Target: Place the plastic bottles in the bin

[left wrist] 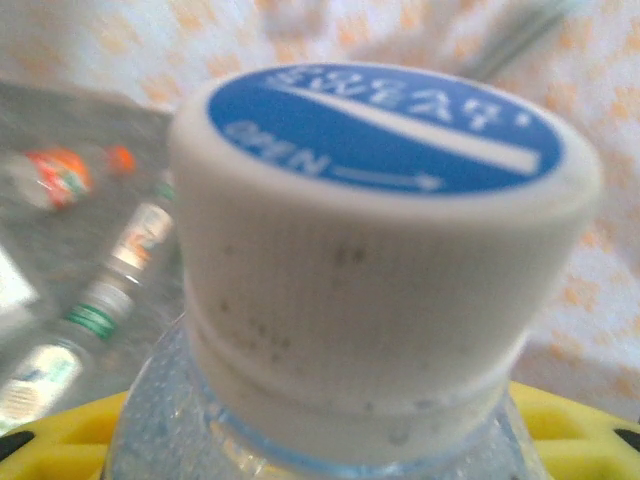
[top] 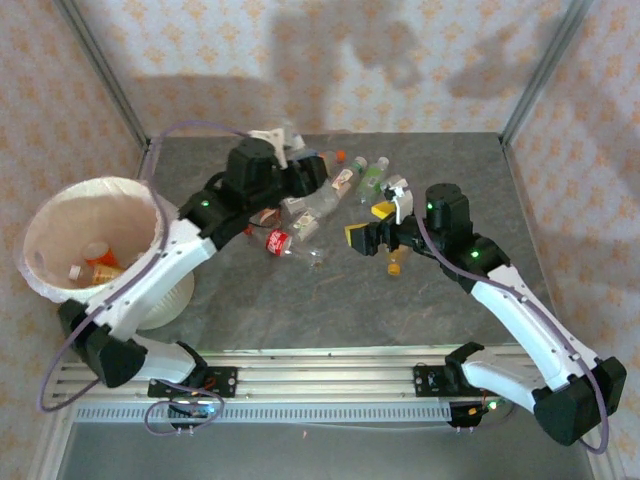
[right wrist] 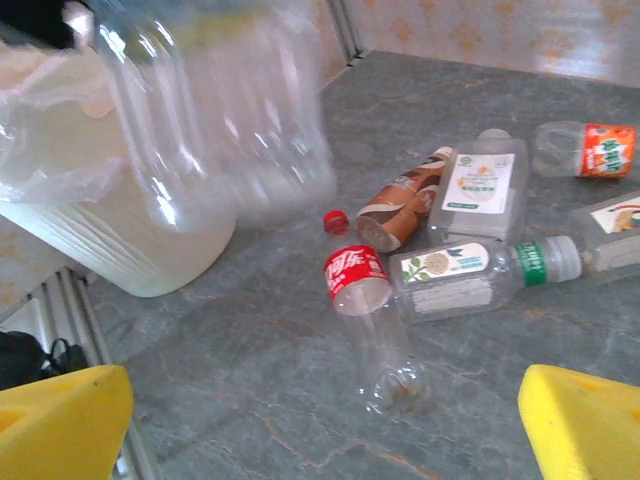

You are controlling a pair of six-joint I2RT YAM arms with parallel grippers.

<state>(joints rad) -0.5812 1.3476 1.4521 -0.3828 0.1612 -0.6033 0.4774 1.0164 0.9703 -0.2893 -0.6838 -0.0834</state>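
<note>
**A:** What is the left gripper (left wrist: 320, 452) doing?

**B:** It is clenching a white-capped bottle (left wrist: 385, 230) just below the neck, with its yellow pads (left wrist: 575, 425) sitting on either side. The cap's blue top is showing the words "SWEAT" and "OPEN". In the right wrist view that bottle (right wrist: 215, 110) is hanging above the table (right wrist: 250, 400), blurred.

**A:** And the right gripper (right wrist: 320, 420)?

**B:** Its jaws are standing wide apart and gripping nothing. It is hovering over the right edge of the pile.

**A:** Where are the other plastic bottles (top: 330, 195) lying?

**B:** They are lying on their sides in a loose pile around the middle of the table, toward the far side. A red-label cola bottle (right wrist: 357, 275) is lying at the near edge. A green-capped bottle (right wrist: 480, 270) is resting against it, with a brown-label bottle (right wrist: 400, 210) just behind. An orange-label bottle (right wrist: 590, 150) is lying farther off.

**A:** And the bin (top: 60, 200)?

**B:** It is sitting at the far left, beside the left arm and well apart from the pile. It is lined with a thin bag and holding an orange-wrapped bottle (top: 103, 268), among others.
</note>
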